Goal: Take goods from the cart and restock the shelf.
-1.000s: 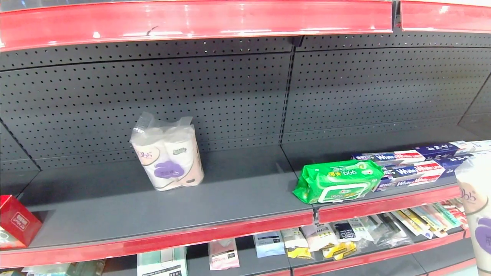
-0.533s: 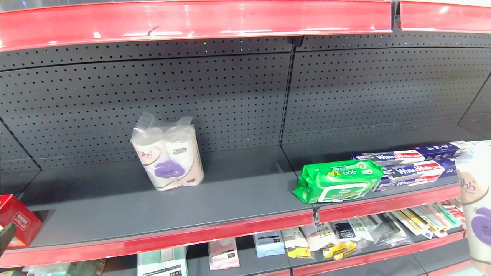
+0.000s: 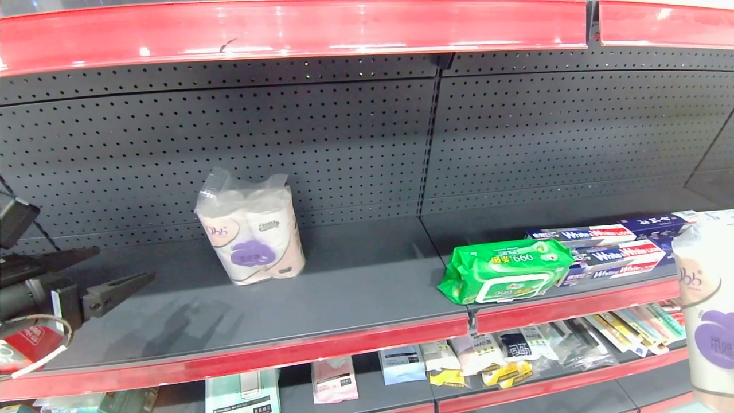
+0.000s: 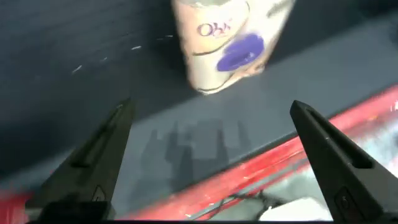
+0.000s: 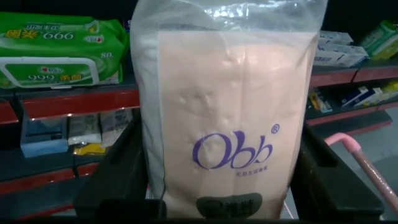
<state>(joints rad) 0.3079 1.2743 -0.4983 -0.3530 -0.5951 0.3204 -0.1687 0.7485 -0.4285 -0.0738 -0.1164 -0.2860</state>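
1. The right fingers (image 5: 115,177) pinch the held pack (image 5: 227,124) from both sides (upright, in front of the shelf's right end).
2. The left fingers (image 3: 117,287) are spread wide with nothing between them, over the left front of the shelf (image 3: 321,287).
3. Beyond them the shelf pack (image 3: 249,229) stands upright near the back panel.
4. A red box (image 3: 26,341) sits partly hidden by the left arm. Wipes (image 3: 504,271) and toothpaste boxes (image 3: 608,252) lie between the two packs.
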